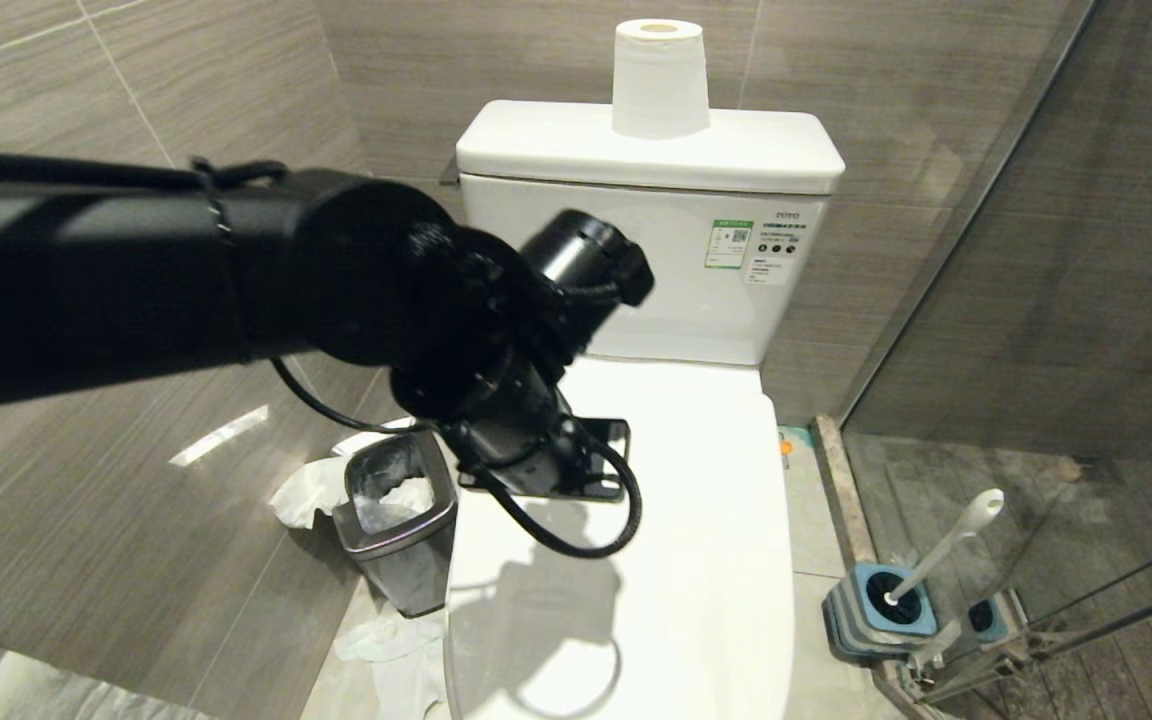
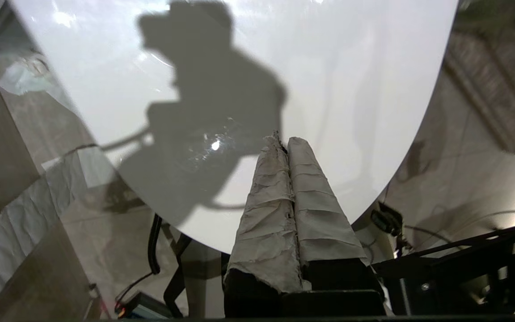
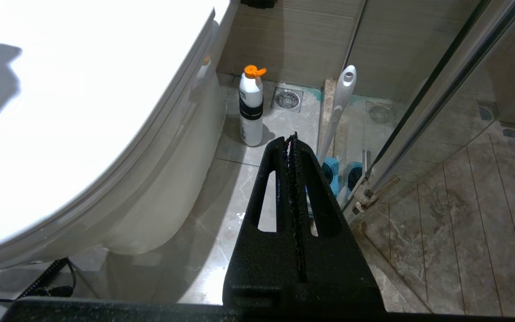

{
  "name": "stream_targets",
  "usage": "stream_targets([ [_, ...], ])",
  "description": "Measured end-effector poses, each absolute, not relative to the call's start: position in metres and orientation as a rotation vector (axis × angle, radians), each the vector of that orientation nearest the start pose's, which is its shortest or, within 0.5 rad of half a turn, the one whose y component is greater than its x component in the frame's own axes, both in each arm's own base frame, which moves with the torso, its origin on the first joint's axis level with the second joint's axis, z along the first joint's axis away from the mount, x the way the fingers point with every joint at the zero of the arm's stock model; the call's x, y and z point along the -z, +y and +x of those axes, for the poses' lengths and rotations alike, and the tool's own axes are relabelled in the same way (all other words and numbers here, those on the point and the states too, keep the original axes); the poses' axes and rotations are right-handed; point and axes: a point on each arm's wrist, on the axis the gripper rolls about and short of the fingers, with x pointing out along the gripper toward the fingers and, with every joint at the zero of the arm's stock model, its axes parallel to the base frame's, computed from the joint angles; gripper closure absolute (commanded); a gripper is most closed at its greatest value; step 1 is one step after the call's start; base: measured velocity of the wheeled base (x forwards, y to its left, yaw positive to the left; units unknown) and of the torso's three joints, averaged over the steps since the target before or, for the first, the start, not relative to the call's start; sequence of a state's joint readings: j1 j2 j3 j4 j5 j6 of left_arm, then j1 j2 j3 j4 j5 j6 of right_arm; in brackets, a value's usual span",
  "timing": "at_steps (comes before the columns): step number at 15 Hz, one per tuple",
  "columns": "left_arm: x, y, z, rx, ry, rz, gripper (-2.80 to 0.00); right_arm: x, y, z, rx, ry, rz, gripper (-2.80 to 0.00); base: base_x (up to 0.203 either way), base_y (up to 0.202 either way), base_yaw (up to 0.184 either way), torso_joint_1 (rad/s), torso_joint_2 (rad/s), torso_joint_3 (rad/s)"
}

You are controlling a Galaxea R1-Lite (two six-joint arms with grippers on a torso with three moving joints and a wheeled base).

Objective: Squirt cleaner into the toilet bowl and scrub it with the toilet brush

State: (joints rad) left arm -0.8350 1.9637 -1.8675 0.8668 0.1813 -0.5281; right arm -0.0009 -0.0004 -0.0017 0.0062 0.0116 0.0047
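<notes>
The toilet bowl [image 1: 696,560] has its white lid [image 2: 329,67] down, so the basin is hidden. My left arm [image 1: 496,400] reaches over the lid. The left gripper [image 2: 284,139], its fingers wrapped in grey tape, is shut and empty just above the lid's front. The toilet brush [image 1: 946,545] stands in its blue-and-grey holder [image 1: 876,605] on the floor to the toilet's right. My right gripper [image 3: 292,136] is shut and empty, low beside the toilet, pointing toward the brush handle [image 3: 340,103]. No cleaner liquid shows; a white bottle with an orange cap [image 3: 251,107] stands by the toilet's base.
A steel-rimmed waste bin [image 1: 398,520] with crumpled paper stands left of the toilet, with tissues [image 1: 306,490] on the floor around it. A paper roll [image 1: 659,78] sits on the tank [image 1: 576,150]. A glass shower partition [image 1: 1036,350] closes off the right side, right behind the brush holder.
</notes>
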Motion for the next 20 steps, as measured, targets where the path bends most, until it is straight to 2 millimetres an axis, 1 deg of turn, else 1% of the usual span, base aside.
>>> stream_targets([
  [2, -0.283, -0.227, 0.237, 0.373, 0.924, -0.027, 0.0, -0.075, 0.0, -0.023, -0.011, 0.003, 0.005, 0.0, 0.0, 0.0, 0.0, 0.0, 0.0, 0.0],
  [5, -0.324, -0.169, 0.224, 0.408, 0.873, 0.003, 0.0, -0.075, 0.0, -0.023, -0.011, 0.003, 0.005, 0.0, 0.0, 0.0, 0.0, 0.0, 0.0, 0.0],
  [7, -0.342, -0.135, 0.203, 0.401, 0.869, 0.03, 0.0, -0.075, 0.0, -0.023, -0.011, 0.004, 0.004, 0.0, 0.0, 0.0, 0.0, 0.0, 0.0, 0.0],
  [9, -0.357, -0.107, 0.177, 0.378, 0.856, 0.035, 0.0, -0.075, 0.0, -0.023, -0.011, 0.004, 0.004, 0.0, 0.0, 0.0, 0.0, 0.0, 0.0, 0.0],
  [12, -0.379, -0.077, 0.142, 0.361, 0.725, 0.069, 0.0, -0.075, 0.0, -0.023, -0.011, 0.003, 0.005, 0.0, 0.0, 0.0, 0.0, 0.0, 0.0, 0.0],
  [15, -0.395, -0.051, 0.107, 0.342, 0.601, 0.112, 0.0, -0.075, 0.0, -0.023, -0.011, 0.003, 0.004, 0.0, 0.0, 0.0, 0.0, 0.0, 0.0, 0.0],
  [18, -0.402, -0.032, 0.069, 0.354, 0.51, 0.109, 0.0, -0.075, 0.0, -0.023, -0.011, 0.004, 0.005, 0.0, 0.0, 0.0, 0.0, 0.0, 0.0, 0.0],
  [20, -0.4, -0.022, 0.046, 0.418, 0.455, 0.136, 0.0, -0.075, 0.0, -0.023, -0.011, 0.003, 0.004, 0.0, 0.0, 0.0, 0.0, 0.0, 0.0, 0.0],
])
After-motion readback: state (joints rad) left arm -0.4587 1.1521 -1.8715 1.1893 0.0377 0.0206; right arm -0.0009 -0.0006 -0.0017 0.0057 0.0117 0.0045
